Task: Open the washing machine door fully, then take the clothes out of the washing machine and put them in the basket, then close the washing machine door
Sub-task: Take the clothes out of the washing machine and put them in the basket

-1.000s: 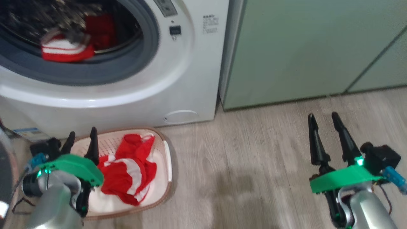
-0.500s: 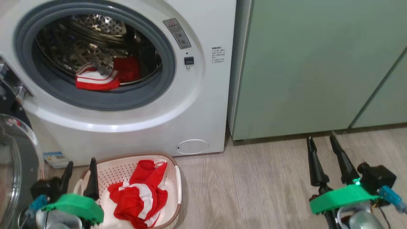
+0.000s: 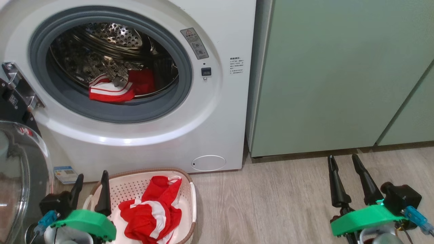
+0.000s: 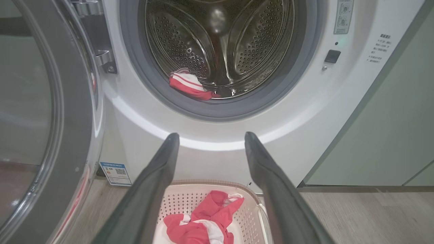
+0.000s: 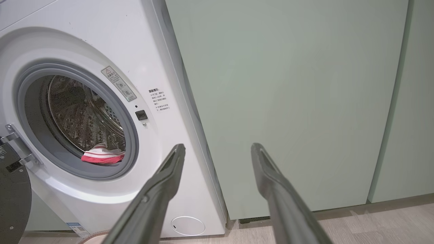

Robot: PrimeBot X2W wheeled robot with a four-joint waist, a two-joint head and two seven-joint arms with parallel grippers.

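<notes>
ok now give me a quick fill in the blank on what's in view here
1. The round glass door of the washing machine stands ____.
2. A red and white garment lies in the machine's perforated steel ____.
3. Another red garment lies in the cream ____ on the floor.
4. The left tool and right tool are not shut but ____.

Missing words: open; drum; basket; open.

I'm looking into what seems a home laundry corner. A white front-loading washing machine (image 3: 223, 128) stands tight against tall pale green cabinets (image 3: 332, 74) on a grey wood-look plank floor (image 3: 271, 203). A small cream basket (image 3: 132, 188) holding red-and-white clothes (image 3: 149, 217) sits on the floor just before the machine.
</notes>
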